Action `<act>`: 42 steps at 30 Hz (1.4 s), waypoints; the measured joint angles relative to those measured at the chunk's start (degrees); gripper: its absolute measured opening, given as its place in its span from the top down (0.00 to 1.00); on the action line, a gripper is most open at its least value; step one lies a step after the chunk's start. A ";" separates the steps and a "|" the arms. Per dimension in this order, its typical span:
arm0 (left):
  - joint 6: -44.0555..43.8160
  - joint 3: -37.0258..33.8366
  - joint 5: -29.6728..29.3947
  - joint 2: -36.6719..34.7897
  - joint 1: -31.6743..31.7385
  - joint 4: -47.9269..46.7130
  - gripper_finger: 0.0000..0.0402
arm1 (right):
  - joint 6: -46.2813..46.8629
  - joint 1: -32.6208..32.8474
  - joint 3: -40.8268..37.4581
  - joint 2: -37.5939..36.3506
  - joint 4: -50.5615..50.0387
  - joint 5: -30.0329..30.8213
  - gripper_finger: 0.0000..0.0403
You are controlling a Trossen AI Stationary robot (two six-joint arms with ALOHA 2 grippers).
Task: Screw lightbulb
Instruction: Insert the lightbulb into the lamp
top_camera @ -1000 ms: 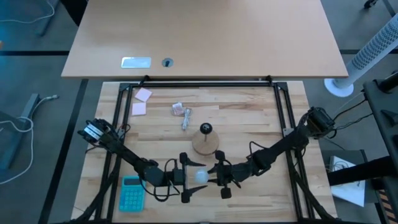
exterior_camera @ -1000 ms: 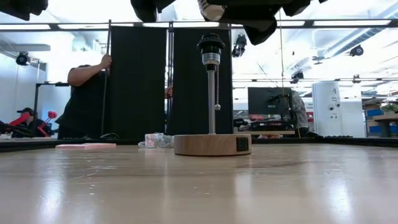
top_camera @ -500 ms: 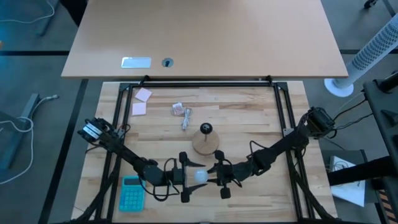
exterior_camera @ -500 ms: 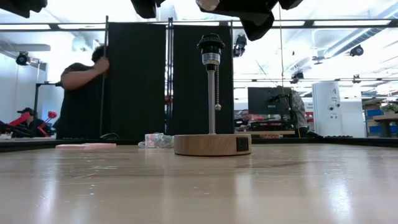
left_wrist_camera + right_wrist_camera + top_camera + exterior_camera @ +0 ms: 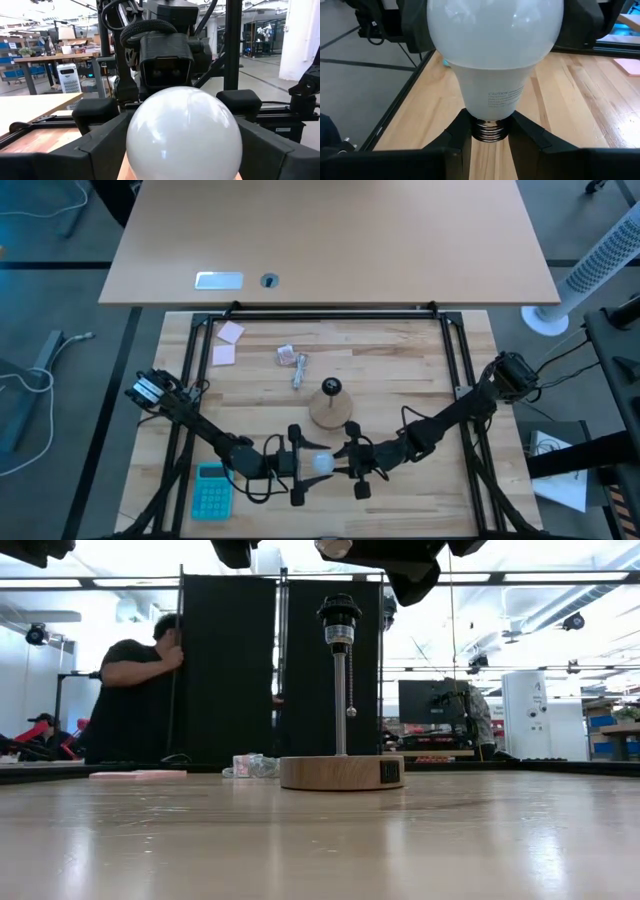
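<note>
- The pale wooden table (image 5: pixel 400 370) looks the same from above as it did a second ago; neither of my arms has travelled.
- The lamp, a round wooden disc with a metal stem (image 5: pixel 341 772), stands mid-table. Its black socket (image 5: pixel 339 612) is empty, so nothing is screwed in yet.
- My left gripper (image 5: pixel 308 465) hangs in front of the lamp, on the near side of the table. Its fingers are spread wide on either side of the bulb's globe. They have just begun to draw in from their widest, though I cannot tell whether they touch the glass yet.
- My right gripper (image 5: pixel 490 145) faces it, fingers narrow and clamped on the bulb's metal screw base, exactly as a second ago.
- The frosted white lightbulb (image 5: pixel 322 463) is held in the air between my two grippers, apart from the socket.
- I read this as a hand-over starting. Once the left closes on the globe, the threads can be freed for the socket.
- (Behind the table, only a person (image 5: pixel 135 690) has shifted along the black screen (image 5: pixel 225 670).)
</note>
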 joint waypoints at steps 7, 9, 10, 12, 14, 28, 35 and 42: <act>0.07 0.00 0.03 -0.05 0.00 -0.06 0.32 | 0.59 -0.02 0.02 0.00 0.00 -0.02 0.74; 0.07 0.00 0.03 -0.07 0.00 -0.06 0.32 | 0.57 -0.02 0.02 -0.01 -0.02 -0.02 0.73; 0.07 0.00 0.03 -0.07 0.00 -0.06 0.32 | 0.57 -0.02 0.02 -0.01 -0.02 -0.04 0.73; 0.07 0.00 0.02 -0.07 0.00 -0.03 0.31 | 0.55 0.00 0.02 0.00 -0.02 -0.04 0.73; 0.07 0.00 0.02 -0.07 0.00 -0.01 0.31 | 0.58 0.00 0.03 -0.01 -0.04 -0.04 0.73; 0.20 -0.02 -0.21 -0.17 0.24 0.10 0.31 | 4.17 0.02 0.04 -0.01 -0.45 -0.02 0.49; 0.74 -0.04 -0.27 -2.09 0.40 -1.46 0.31 | 4.71 0.02 0.04 -0.01 -0.76 -0.02 0.37; 0.53 -0.04 -0.40 -8.07 2.05 -8.91 0.31 | 6.10 -0.07 0.04 -0.16 -4.20 0.07 0.34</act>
